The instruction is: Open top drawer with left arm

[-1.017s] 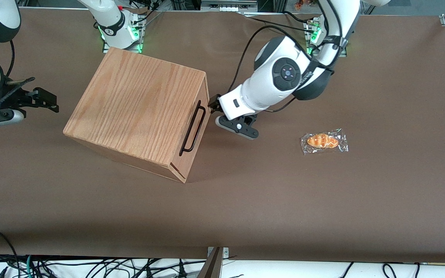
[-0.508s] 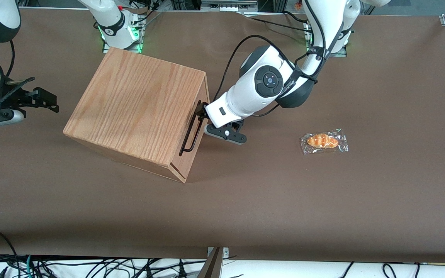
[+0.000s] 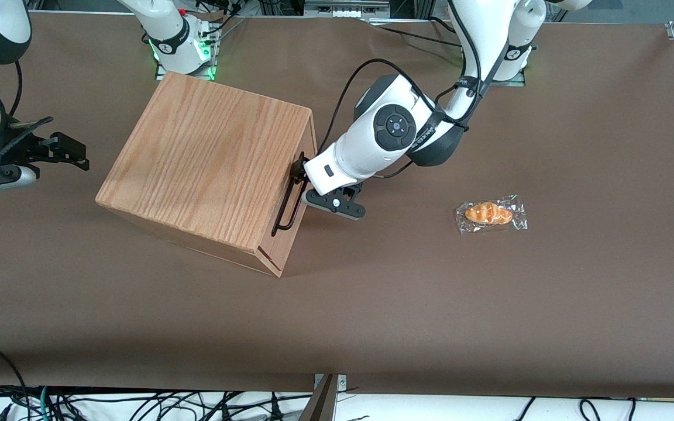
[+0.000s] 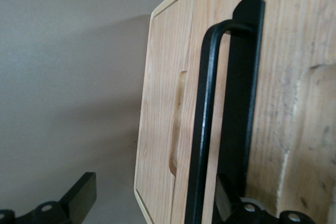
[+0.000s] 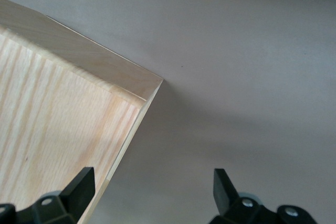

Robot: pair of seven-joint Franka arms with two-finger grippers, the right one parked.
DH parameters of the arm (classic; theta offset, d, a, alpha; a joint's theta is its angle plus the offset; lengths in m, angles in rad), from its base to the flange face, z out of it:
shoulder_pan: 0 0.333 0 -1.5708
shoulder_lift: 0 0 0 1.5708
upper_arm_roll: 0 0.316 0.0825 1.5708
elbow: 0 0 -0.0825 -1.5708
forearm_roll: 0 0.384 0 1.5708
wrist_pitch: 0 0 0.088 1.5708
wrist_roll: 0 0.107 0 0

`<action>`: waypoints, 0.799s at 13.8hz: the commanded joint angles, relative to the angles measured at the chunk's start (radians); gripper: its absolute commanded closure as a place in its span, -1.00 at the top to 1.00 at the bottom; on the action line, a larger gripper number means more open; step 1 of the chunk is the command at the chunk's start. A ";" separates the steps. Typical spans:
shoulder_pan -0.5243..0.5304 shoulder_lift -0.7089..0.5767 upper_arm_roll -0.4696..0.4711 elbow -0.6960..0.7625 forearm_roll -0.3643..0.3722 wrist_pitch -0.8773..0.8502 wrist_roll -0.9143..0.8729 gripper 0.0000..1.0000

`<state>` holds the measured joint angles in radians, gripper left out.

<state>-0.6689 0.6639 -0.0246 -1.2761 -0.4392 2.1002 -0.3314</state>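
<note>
Left arm: The glossy white arm reaches down from its base at the table edge farthest from the front camera, bends at a dark grey joint cap, and slopes low toward the front of the wooden box, a black cable looping over its elbow.

Gripper: The black two-finger gripper is pressed up to the drawer front, at the end of the bar handle farther from the front camera.

Claw state: The wrist view shows the two fingers spread well apart, with the handle standing between them; nothing is clamped. Whether the finger nearest the handle touches the drawer face cannot be judged from that close angle.

Top drawer: Its front sits flush with the box, closed, facing the working arm's end of the table. The wrist view shows its pale wood face with a shallow cut-out along one edge.

Handle: A long thin black bar, standing off the drawer face on a black backing plate fixed to the wood.

Box: The oak-grain housing stands skewed on the table, toward the parked arm's end of it.

Table: Covered in a brown sheet.

Wrapped pastry: A bun in clear plastic lies toward the working arm's end, well apart from the box.
</note>
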 commanded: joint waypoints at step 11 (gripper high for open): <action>0.074 0.016 0.017 0.032 0.054 -0.015 0.045 1.00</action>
<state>-0.6097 0.6659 -0.0106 -1.2739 -0.4254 2.1000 -0.3007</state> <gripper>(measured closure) 0.000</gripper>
